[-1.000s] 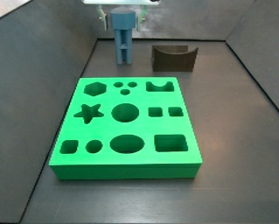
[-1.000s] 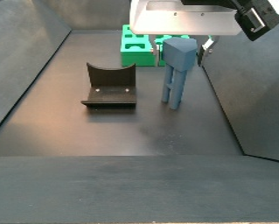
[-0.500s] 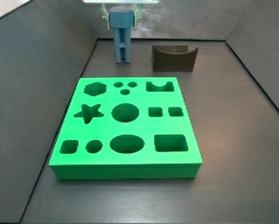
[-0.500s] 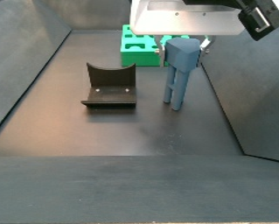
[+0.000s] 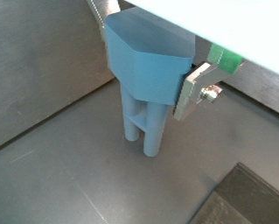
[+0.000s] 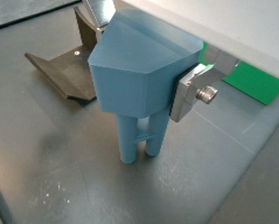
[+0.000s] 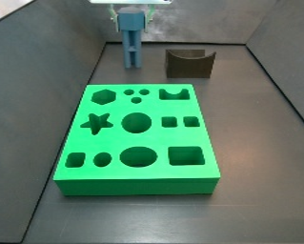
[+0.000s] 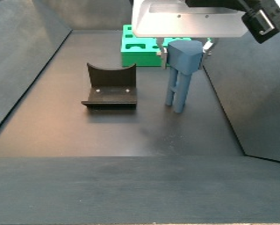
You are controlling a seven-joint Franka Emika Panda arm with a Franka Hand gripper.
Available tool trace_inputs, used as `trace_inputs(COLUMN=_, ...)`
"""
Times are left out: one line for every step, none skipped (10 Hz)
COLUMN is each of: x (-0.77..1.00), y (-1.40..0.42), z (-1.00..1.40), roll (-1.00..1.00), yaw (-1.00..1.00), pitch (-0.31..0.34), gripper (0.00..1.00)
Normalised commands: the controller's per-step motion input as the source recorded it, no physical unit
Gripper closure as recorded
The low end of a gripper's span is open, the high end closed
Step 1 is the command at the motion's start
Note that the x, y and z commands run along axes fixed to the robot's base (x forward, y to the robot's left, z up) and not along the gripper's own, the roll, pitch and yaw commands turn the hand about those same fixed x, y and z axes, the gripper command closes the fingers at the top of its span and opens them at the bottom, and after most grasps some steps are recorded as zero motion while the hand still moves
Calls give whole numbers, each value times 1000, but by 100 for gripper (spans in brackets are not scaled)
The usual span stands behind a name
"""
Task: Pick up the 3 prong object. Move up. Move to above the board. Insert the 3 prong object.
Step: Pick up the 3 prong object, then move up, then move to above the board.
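The 3 prong object (image 7: pixel 132 38) is a tall light-blue piece standing upright at the far end of the floor, behind the board (image 7: pixel 110 139). My gripper (image 7: pixel 132 17) is shut on its blocky head from above. In both wrist views the head (image 5: pixel 148 61) (image 6: pixel 136 79) sits between the silver fingers (image 5: pixel 195 87) (image 6: pixel 188 87), with the prongs reaching straight down to the dark floor. In a side view the piece (image 8: pixel 181 75) stands in front of the bright-green board (image 8: pixel 132 53). The prong tips touch the floor.
A dark brown U-notched block (image 7: pixel 189 63) lies beside the piece, also seen in a side view (image 8: pixel 109 86) and a wrist view (image 6: pixel 66 74). Grey walls enclose the floor on both sides.
The gripper has shut on the light-blue piece. The board and the brown block have not moved.
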Motion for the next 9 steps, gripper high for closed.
trace_inputs(x=0, y=0, z=0, roll=0, yaw=0, pitch=0, gripper=100)
trace_inputs(x=0, y=0, z=833, roll=0, yaw=0, pitch=0, gripper=100)
trace_inputs(x=-5, y=-28, z=763, roll=-8, yaw=14, pitch=30, gripper=100)
trace_inputs(x=-4, y=-26, z=646, roll=-11, yaw=15, pitch=47, gripper=100)
trace_inputs(x=0, y=-16, z=439, roll=-12, yaw=16, pitch=61, gripper=100)
trace_inputs(x=7, y=-13, z=329, roll=-12, yaw=15, pitch=63, gripper=100)
trace_inputs(x=-385, y=117, z=1000, roll=107, yaw=99, pitch=-46, gripper=100)
trace_inputs(x=-399, y=125, z=1000, roll=108, yaw=95, pitch=-47, gripper=100)
trace_inputs(x=-388, y=112, z=1000, roll=112, yaw=70, pitch=-67, gripper=100)
